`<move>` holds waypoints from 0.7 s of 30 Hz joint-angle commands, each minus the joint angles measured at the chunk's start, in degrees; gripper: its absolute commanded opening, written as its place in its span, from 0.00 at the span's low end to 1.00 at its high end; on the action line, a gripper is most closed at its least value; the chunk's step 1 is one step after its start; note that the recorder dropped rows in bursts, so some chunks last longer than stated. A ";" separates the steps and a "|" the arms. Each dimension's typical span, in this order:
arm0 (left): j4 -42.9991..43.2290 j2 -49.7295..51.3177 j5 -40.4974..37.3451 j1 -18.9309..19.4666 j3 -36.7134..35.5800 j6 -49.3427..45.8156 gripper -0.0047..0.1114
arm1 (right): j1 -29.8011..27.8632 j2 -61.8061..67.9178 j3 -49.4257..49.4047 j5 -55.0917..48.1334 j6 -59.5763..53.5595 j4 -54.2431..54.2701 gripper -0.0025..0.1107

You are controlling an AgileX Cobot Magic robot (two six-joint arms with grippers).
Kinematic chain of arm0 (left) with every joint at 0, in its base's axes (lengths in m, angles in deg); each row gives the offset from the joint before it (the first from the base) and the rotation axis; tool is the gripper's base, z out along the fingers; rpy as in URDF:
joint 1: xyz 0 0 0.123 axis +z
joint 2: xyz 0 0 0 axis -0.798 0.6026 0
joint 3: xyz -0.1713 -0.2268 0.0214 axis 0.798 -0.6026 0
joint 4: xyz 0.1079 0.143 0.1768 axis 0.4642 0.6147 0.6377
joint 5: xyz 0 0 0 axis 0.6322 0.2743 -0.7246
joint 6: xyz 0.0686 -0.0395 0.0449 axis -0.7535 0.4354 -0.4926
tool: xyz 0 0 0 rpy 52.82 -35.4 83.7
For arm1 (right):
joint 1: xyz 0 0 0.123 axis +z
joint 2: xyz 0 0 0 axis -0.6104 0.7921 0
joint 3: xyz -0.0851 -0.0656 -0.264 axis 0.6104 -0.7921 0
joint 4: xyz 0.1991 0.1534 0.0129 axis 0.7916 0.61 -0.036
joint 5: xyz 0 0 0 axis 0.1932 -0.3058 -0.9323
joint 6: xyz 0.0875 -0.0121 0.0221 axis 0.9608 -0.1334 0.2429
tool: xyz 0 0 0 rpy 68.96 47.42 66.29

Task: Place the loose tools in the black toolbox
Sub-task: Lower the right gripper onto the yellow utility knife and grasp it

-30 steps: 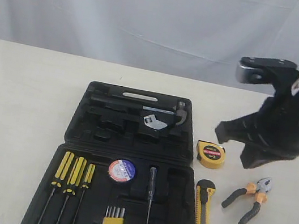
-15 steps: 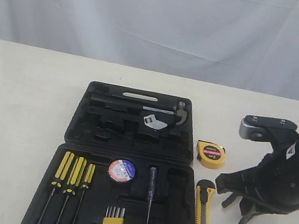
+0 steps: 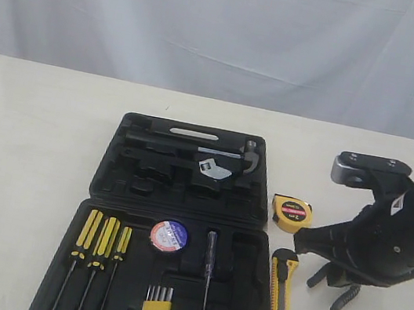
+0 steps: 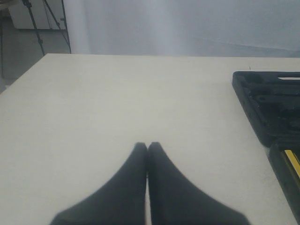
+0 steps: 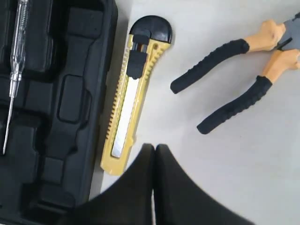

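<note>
The black toolbox [image 3: 104, 177] lies open on the table, with the blue tape roll [image 3: 169, 236] in its near half. To its right, on the table, are the yellow tape measure [image 3: 291, 214] and the yellow-black utility knife [image 3: 281, 299]. My right arm hides most of the pliers [image 3: 344, 297]. In the right wrist view my right gripper [image 5: 154, 146] is shut and empty, low between the knife [image 5: 131, 98] and the pliers [image 5: 234, 79]. My left gripper [image 4: 147, 144] is shut over bare table beside the toolbox [image 4: 267, 108].
Three yellow-black screwdrivers [image 3: 102, 237], a hex key set [image 3: 156, 309] and a clear-handled tester [image 3: 207, 274] sit in the near half of the box. A hammer and wrench [image 3: 214, 160] fill the lid. A white curtain closes off the back.
My right arm has come down from above the tape measure to low over the pliers, covering most of them, then shifted slightly left. Its jaws stayed shut.
</note>
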 commanded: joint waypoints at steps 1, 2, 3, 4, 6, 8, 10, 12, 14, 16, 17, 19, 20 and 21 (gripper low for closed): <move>0.00 -0.07 0.31 -0.27 -0.15 0.33 0.04 | -0.36 3.85 1.14 2.08 -1.39 -0.10 0.02; 0.00 -0.07 0.31 -0.27 -0.15 0.33 0.04 | -0.36 4.93 1.53 2.18 -1.51 -0.10 0.02; 0.00 -0.07 0.31 -0.27 -0.15 0.33 0.04 | -0.36 6.34 2.13 2.11 -1.88 -0.10 0.02; 0.00 -0.07 0.31 -0.27 -0.15 0.33 0.04 | -0.36 7.78 2.83 2.11 -2.50 -0.10 0.02; 0.00 -0.07 0.31 -0.27 -0.15 0.33 0.04 | -0.36 10.29 4.36 2.11 -2.79 -0.10 0.02; 0.00 -0.07 0.31 -0.27 -0.15 0.33 0.04 | -0.36 12.64 6.13 2.11 -2.90 0.05 0.02; 0.00 -0.07 0.31 -0.27 -0.15 0.33 0.04 | -0.26 14.33 7.62 2.11 -2.90 0.05 0.02; 0.00 -0.07 0.31 -0.27 -0.15 0.33 0.04 | 0.01 15.26 8.52 1.86 -3.04 0.32 0.03; 0.00 -0.07 0.31 -0.27 -0.15 0.33 0.04 | 0.80 15.48 9.10 1.87 -3.17 0.79 0.12; 0.00 -0.07 0.31 -0.27 -0.15 0.33 0.04 | 1.71 15.48 9.19 2.61 -3.51 1.37 0.25; 0.00 -0.07 0.31 -0.27 -0.15 0.33 0.04 | 2.35 15.48 9.19 3.12 -3.51 1.37 0.31; 0.00 -0.07 0.31 -0.27 -0.15 0.33 0.04 | 3.43 15.74 9.19 3.64 -3.10 1.37 0.39; 0.00 -0.07 0.31 -0.27 -0.15 0.33 0.04 | 3.86 16.01 9.19 3.89 -2.82 1.37 0.41; 0.00 -0.07 0.31 -0.27 -0.15 0.33 0.04 | 4.23 16.17 9.19 4.13 -2.53 1.37 0.41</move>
